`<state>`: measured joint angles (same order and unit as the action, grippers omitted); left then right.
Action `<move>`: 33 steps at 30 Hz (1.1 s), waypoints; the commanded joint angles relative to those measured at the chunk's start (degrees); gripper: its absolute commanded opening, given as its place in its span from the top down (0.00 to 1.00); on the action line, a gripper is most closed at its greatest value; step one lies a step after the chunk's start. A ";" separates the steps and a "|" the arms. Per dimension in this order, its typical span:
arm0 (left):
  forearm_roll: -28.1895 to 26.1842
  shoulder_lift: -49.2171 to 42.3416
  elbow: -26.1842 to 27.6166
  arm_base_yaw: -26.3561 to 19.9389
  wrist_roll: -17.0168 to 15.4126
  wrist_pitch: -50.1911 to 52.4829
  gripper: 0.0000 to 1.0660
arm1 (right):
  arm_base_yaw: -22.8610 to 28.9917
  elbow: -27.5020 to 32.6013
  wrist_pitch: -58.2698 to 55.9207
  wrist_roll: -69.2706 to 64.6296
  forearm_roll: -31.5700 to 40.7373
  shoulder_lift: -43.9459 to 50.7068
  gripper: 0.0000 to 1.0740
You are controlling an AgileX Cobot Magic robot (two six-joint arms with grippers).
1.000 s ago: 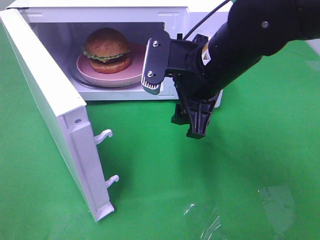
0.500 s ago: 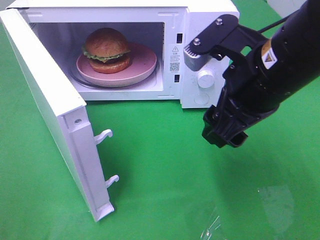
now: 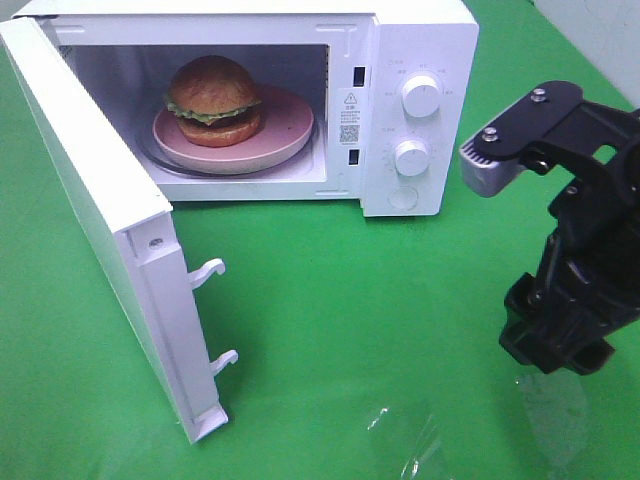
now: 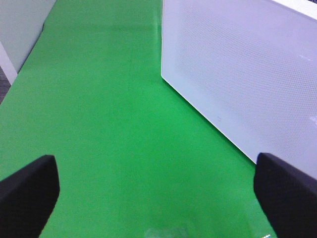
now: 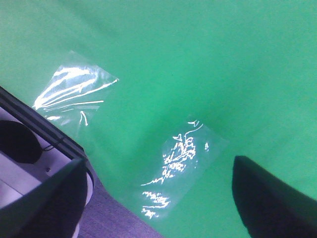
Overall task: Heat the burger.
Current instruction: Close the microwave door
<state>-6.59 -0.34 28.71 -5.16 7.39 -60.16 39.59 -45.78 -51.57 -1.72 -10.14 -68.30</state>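
Right gripper [image 3: 555, 345], jaws spread wide and holding nothing, hangs over the green cloth [image 3: 350, 300] well clear of the microwave [image 3: 420, 40], as we see it from above. Its own camera shows mostly cloth and patches of clear film [image 5: 74, 91] beneath the parted fingers [image 5: 44, 203]. Left gripper [image 4: 156, 198] is likewise wide apart and empty, with a white dotted panel [image 4: 237, 74] just ahead of it, which we take to be the outer face of the door [image 3: 90, 200]. Well away from the right gripper, past the two knobs [image 3: 421, 96] and inside the open cavity, the burger [image 3: 212, 98] sits on a pink plate [image 3: 285, 135], touched by neither arm. We judge the burger light and soft: a stacked thing whose glossy domed bun would slip or crush under a pinch, and whose layers could slide apart. Were it to be moved, we would take the stiff plate by its exposed rim nearest the opening, not the bun. With the food in the cavity, we reckon the door, hanging open on the left gripper's side, is the thing to handle next, pushed on its flat outer face.
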 commanded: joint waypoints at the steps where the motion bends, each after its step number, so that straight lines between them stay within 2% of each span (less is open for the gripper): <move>1: -0.23 -1.32 -0.23 -0.23 0.11 0.57 0.06 | 0.17 1.78 -2.12 -2.29 0.06 3.72 0.29; 9: -0.23 -1.32 -0.23 -0.23 0.11 0.57 0.06 | -0.23 4.87 -3.78 -5.56 -0.34 11.69 0.29; 11: -0.23 -1.32 -0.23 -0.23 0.11 0.57 0.06 | -5.50 7.05 -4.87 -5.84 -0.11 15.76 0.29; 12: -0.23 -1.32 -0.23 -0.23 0.11 0.57 0.06 | -5.50 7.05 -4.87 -5.84 -0.11 15.76 0.29; 13: -0.23 -1.32 -0.23 -0.23 0.11 0.57 0.06 | -8.88 8.14 -5.56 -5.84 -0.17 17.65 0.29; 16: -0.23 -1.32 -0.23 -0.23 0.11 0.57 0.06 | -10.71 8.65 -5.67 -5.84 -0.17 18.79 0.29; 18: -0.23 -1.32 -0.23 -0.23 0.11 0.57 0.06 | -16.67 10.37 -5.67 -5.84 -0.11 24.06 0.29; 19: -0.23 -1.32 -0.23 -0.23 0.11 0.57 0.06 | -16.67 10.37 -5.67 -5.84 -0.11 24.06 0.29; 20: -0.23 -1.32 -0.23 -0.23 0.11 0.57 0.06 | -19.37 11.29 -5.61 -5.84 0.29 26.70 0.29; 23: -0.23 -1.32 -0.23 -0.23 0.11 0.57 0.06 | -20.80 11.86 -5.56 -5.96 0.46 28.25 0.29; 25: -0.23 -1.32 -0.23 -0.23 0.11 0.57 0.06 | -25.44 14.04 -5.44 -5.96 2.06 34.38 0.29; 26: -0.23 -1.32 -0.23 -0.23 0.11 0.57 0.06 | -25.44 14.04 -5.44 -5.96 2.06 34.38 0.29; 27: -0.23 -1.32 -0.23 -0.23 0.11 0.57 0.06 | -27.73 14.78 -5.33 -5.96 3.67 37.36 0.29; 30: -0.23 -1.32 -0.23 -0.23 0.11 0.57 0.06 | -28.82 15.24 -5.27 -5.90 4.41 39.02 0.29; 32: -0.23 -1.32 -0.23 -0.23 0.11 0.57 0.06 | -32.14 16.27 -5.84 -5.67 4.70 45.38 0.29; 33: -0.23 -1.32 -0.23 -0.23 0.11 0.57 0.06 | -32.14 16.27 -5.84 -5.67 4.70 45.38 0.29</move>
<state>-6.59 -0.34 28.71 -5.16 7.39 -60.16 8.02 -29.79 -57.12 -7.62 -5.79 -23.55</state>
